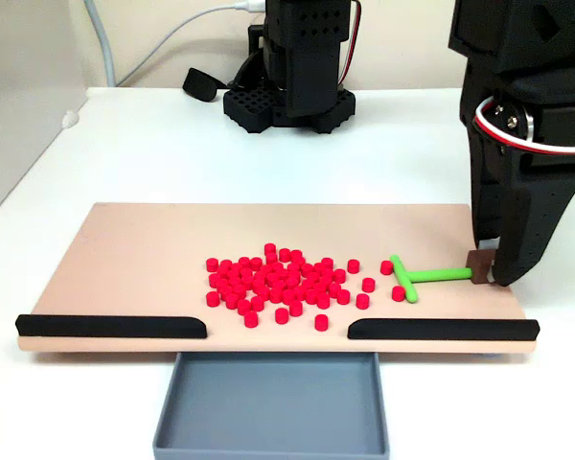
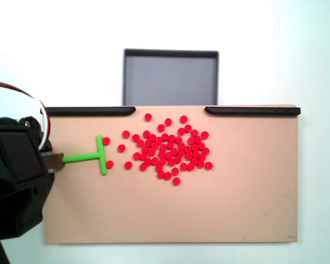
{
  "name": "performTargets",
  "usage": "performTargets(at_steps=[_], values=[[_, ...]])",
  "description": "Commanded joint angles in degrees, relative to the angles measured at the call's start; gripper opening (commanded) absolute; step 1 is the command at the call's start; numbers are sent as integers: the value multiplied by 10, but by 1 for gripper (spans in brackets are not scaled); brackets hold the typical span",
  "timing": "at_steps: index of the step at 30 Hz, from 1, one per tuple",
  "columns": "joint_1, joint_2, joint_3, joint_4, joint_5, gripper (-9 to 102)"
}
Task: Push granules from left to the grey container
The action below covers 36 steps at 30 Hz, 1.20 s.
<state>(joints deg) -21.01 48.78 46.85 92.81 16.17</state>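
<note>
end effector [image 1: 489,271] closed on pusher [image 1: 424,278] stem | beads [image 1: 283,283] spread wider than the pusher head | risk: beads are scattered sideways, stopped by strips [image 1: 110,327], tray [image 1: 273,407] gap missed

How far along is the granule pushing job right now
Nothing delivered yet: the grey container looks bare. In hand: the tool holds the green pusher beside the granules. Left: sweeping the whole pile through the gap between the black strips.
</note>
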Motion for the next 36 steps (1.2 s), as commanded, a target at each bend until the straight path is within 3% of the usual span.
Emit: performTargets(at_steps=[1, 36], values=[[6, 3, -16, -3, -1, 0], [28, 11, -6, -3, -18, 0]])
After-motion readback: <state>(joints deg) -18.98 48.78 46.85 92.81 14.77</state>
